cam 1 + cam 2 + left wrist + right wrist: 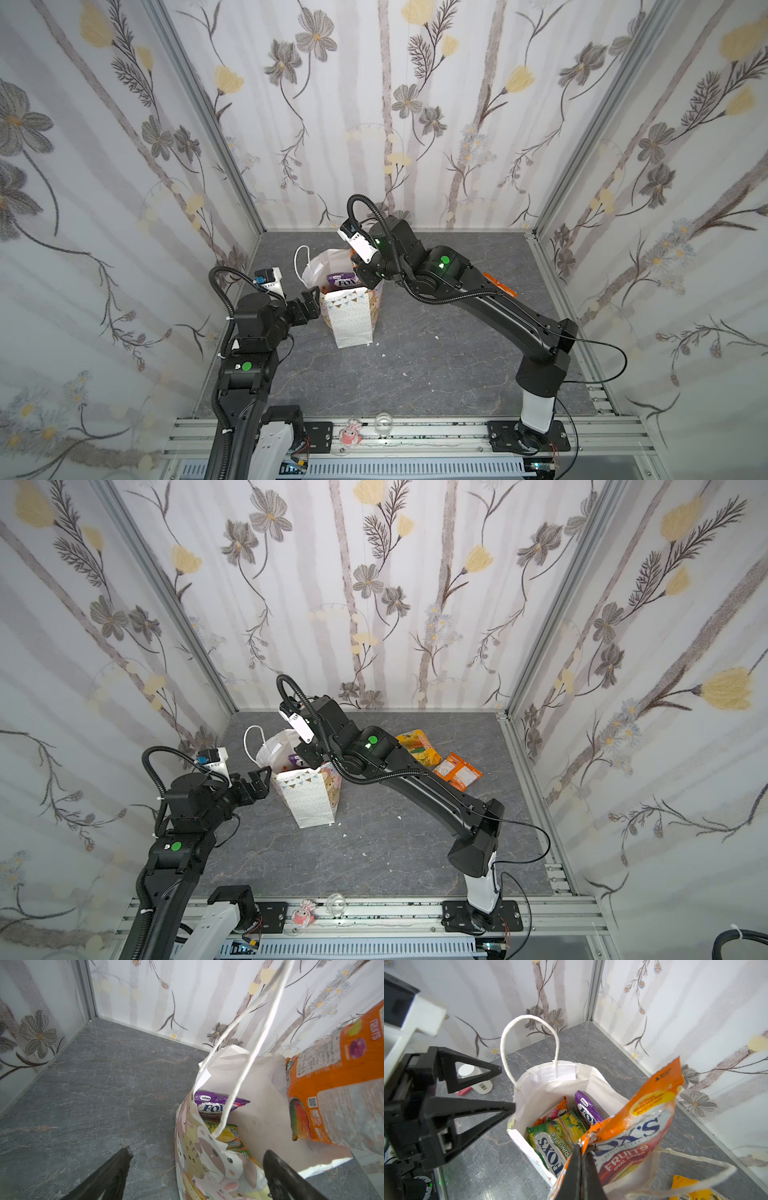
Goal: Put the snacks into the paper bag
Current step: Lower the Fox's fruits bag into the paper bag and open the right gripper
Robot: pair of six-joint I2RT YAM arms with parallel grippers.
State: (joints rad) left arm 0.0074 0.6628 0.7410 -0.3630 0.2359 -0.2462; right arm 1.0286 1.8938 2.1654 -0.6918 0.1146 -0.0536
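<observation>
One orange packet (639, 1132) sits clamped in the right gripper (581, 1151), bag (550, 1076) just below its jaws; lower before letting go, left gripper (507, 1087) spread wide alongside

You see a paper bag (550, 1084) of matt, creased white paper with a twisted cord handle (529, 1019). The orange packet (643, 1122) is glossy, crinkled plastic film. The tabletop (436, 332) looks like matt grey veined stone; the left end effector (507, 1087) is matt black plastic.

An orange packet (336, 1088) hangs over the paper bag (203, 1157), a purple packet (209, 1105) and green packet (233, 1136) inside.
</observation>
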